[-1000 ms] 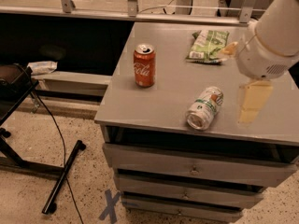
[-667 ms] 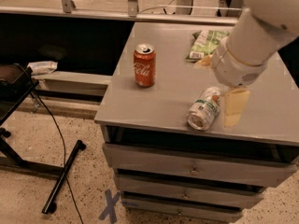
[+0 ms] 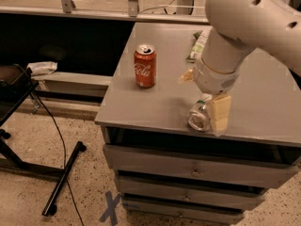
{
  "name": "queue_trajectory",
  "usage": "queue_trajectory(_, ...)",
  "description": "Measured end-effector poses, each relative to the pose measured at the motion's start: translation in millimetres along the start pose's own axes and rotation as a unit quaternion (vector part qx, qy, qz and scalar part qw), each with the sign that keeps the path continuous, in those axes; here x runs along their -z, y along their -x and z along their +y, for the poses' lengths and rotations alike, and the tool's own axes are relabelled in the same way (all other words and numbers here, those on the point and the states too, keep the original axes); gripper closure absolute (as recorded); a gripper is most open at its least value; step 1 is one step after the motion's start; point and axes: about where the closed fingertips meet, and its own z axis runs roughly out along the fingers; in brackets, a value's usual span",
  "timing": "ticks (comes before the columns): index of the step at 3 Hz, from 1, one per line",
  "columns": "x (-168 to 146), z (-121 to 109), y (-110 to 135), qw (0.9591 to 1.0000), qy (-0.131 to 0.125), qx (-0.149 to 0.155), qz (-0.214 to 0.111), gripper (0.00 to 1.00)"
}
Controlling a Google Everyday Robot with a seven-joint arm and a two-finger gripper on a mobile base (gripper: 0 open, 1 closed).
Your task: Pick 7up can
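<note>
The 7up can (image 3: 199, 119) lies on its side near the front edge of the grey table (image 3: 150, 105), its silver end facing me; most of its body is hidden under my arm. My gripper (image 3: 203, 97) has come down over the can and is open. One cream finger (image 3: 219, 115) stands right beside the can on its right, and the other fingertip (image 3: 186, 76) shows further back to the left, apart from the can.
A red Coca-Cola can (image 3: 145, 66) stands upright on the table's left part. A green-and-white snack bag (image 3: 197, 42) lies at the back, partly behind my arm. Drawers (image 3: 188, 171) sit under the tabletop. A black stand and cable (image 3: 56, 173) are on the floor to the left.
My arm has moved left and down from the table's right side, bringing the gripper over the lying can. The cans and the bag have not moved.
</note>
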Motion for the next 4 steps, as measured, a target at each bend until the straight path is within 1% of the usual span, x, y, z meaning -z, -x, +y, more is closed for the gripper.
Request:
queue_trajectory(1,-13,0,1,0.9997,0.018,0.015,0.004,0.13)
queue_trajectory(2,-14,-2,0,0.9996,0.016,0.02,0.01,0.38)
queue_trajectory(3,0,-6,-1,0.9998,-0.004,0.02,0.002,0.61)
queue_trajectory(4,24,-12,3,0.9988,-0.037,0.015,-0.027,0.83)
